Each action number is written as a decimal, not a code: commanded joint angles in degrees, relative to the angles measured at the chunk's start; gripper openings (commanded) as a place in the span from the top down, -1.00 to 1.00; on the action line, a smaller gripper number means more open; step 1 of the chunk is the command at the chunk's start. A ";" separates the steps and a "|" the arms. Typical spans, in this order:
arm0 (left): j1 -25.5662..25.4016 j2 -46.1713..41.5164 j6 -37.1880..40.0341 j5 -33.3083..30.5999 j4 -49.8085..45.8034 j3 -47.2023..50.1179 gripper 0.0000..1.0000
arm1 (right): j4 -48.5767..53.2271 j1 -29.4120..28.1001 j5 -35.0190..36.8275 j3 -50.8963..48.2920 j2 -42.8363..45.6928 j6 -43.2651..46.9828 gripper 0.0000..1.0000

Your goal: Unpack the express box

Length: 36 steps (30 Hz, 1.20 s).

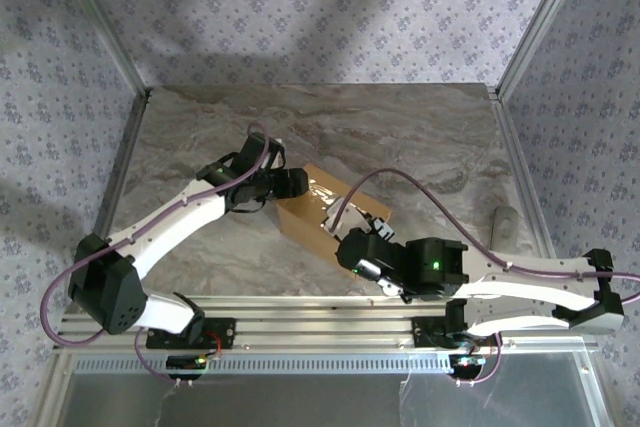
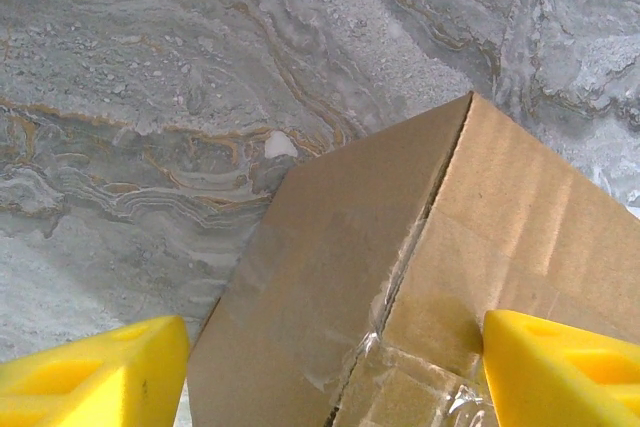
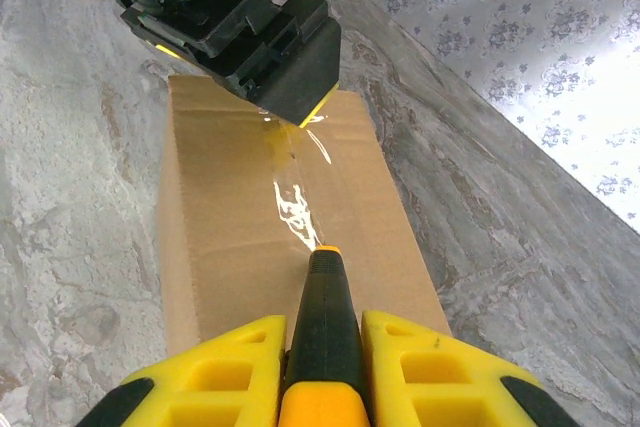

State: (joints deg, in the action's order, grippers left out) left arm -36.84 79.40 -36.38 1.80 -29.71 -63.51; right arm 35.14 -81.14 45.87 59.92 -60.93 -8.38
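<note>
1. The marble table is lying under everything, grey and veined.
2. The express box is sitting on the table's near middle, between my two arms. Its flaps are shut, and clear tape is glinting along its top seam.
3. My left gripper is hanging over the box's far end with its yellow fingers standing wide apart and a box corner between them. The finger at the right of my wrist view is touching cardboard, and I cannot tell whether they are squeezing.
4. My right gripper is pinching the utility knife over the box's near end.
5. The utility knife, black and yellow, is pointing along the seam, its tip meeting the tape near the middle of the top.
</note>
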 commanded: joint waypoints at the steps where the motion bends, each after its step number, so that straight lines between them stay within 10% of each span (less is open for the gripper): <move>1: 0.89 -2.12 1.92 -3.65 -3.50 -0.38 -0.52 | 1.56 0.37 1.84 -0.59 2.49 -0.43 1.00; 17: 0.46 -5.93 2.72 -3.56 -6.20 -3.30 -0.53 | 0.44 2.28 2.37 2.41 6.44 0.71 1.00; 28: -0.02 -10.29 0.95 -1.82 -15.69 -4.87 -0.52 | 1.91 21.35 -5.52 4.17 4.63 2.33 1.00; 36: -2.28 -13.00 -3.49 3.25 -18.54 1.38 -0.52 | 3.70 25.17 -9.19 0.57 1.76 -1.42 1.00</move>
State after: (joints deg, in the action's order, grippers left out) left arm -38.35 67.59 -37.41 1.96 -45.28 -64.03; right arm 37.10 -56.29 39.03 61.69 -59.09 -7.40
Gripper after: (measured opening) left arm 0.760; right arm 0.217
